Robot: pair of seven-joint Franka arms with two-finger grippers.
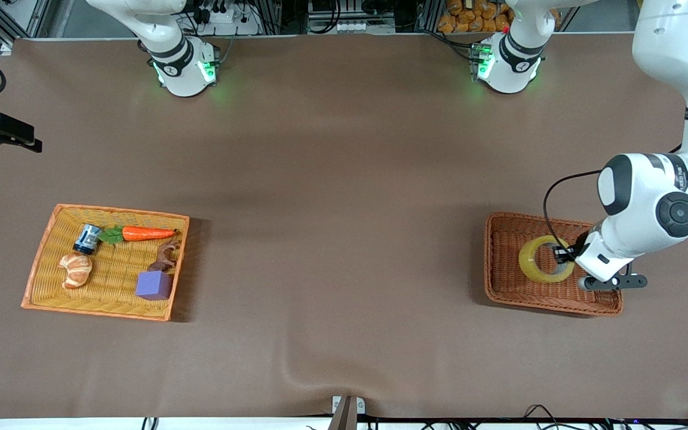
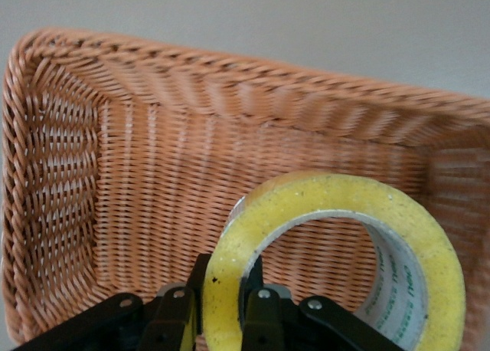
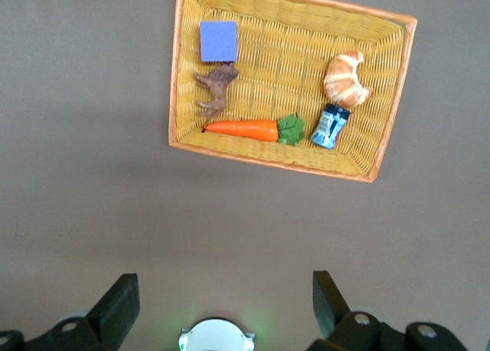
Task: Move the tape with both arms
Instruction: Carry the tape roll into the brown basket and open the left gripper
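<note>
A robotics lab — two white arms bolted to a brown-covered desk (image 1: pixel 344 179), aluminium framing (image 1: pixel 15 18), power strips (image 1: pixel 350 27) and loose cables (image 1: pixel 559 412) crowding the edges — no homely furnishings.

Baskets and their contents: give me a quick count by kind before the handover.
Baskets: 2, the yellow basket and the brown basket
Tape: 1, the tape in the brown basket, gripped by the left end effector
Carrot: 1
Blue can: 1
Croissant: 1
Purple cube: 1
Brown animal figure: 1
Total: 8
</note>
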